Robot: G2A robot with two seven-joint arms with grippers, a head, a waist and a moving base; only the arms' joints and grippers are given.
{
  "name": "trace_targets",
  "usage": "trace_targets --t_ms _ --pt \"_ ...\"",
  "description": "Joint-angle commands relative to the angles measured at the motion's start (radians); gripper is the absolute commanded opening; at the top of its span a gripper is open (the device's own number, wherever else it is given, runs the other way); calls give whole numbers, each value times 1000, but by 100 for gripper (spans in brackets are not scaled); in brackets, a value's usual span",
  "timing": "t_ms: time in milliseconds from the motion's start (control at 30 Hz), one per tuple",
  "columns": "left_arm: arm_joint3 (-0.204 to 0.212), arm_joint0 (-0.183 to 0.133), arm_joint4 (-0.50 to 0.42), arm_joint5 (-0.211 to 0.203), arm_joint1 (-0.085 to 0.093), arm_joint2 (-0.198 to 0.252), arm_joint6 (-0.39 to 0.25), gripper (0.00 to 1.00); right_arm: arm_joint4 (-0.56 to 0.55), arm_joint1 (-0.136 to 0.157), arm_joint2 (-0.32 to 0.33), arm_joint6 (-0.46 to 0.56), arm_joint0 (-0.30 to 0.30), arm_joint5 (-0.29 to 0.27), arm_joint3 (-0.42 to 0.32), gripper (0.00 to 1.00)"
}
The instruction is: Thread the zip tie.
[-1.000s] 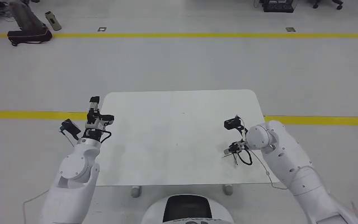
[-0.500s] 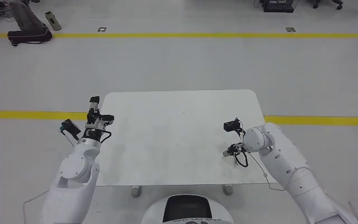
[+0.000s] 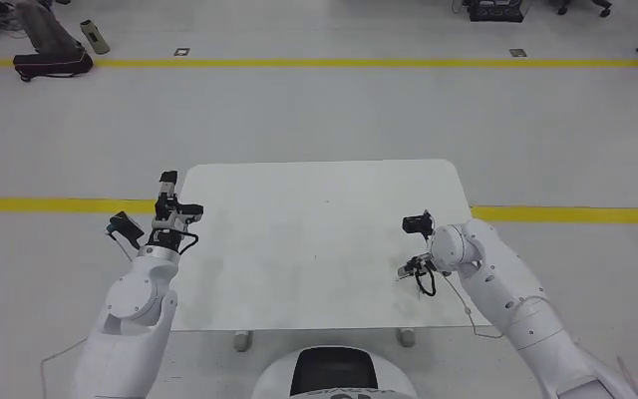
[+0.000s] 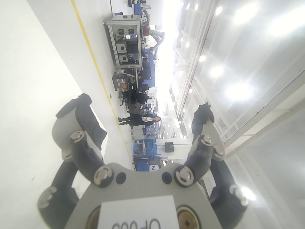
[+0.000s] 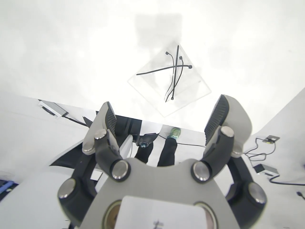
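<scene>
The zip ties (image 5: 175, 72) are lying crossed on a clear sheet (image 5: 193, 88) near a desk (image 3: 319, 279) edge, straight ahead of the right gripper (image 5: 164, 103), which is hanging wide open and empty. The left gripper (image 4: 143, 103), also gaping empty, is hanging beside the desk's left edge. The right arm is therefore looking nearer, with the straightest of the zip ties pointing roughly along its reach.

left hand (image 4: 143, 103), jaws wide apart
</scene>
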Motion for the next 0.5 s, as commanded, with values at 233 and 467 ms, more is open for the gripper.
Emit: trace_targets --t_ms 233,467 --pt "0 0 0 0 0 0 0 100 -8 -1 -3 -20 -10 7 -8 100" --pt "0 0 0 0 0 0 0 100 -12 -1 -4 -23 -11 12 -11 100"
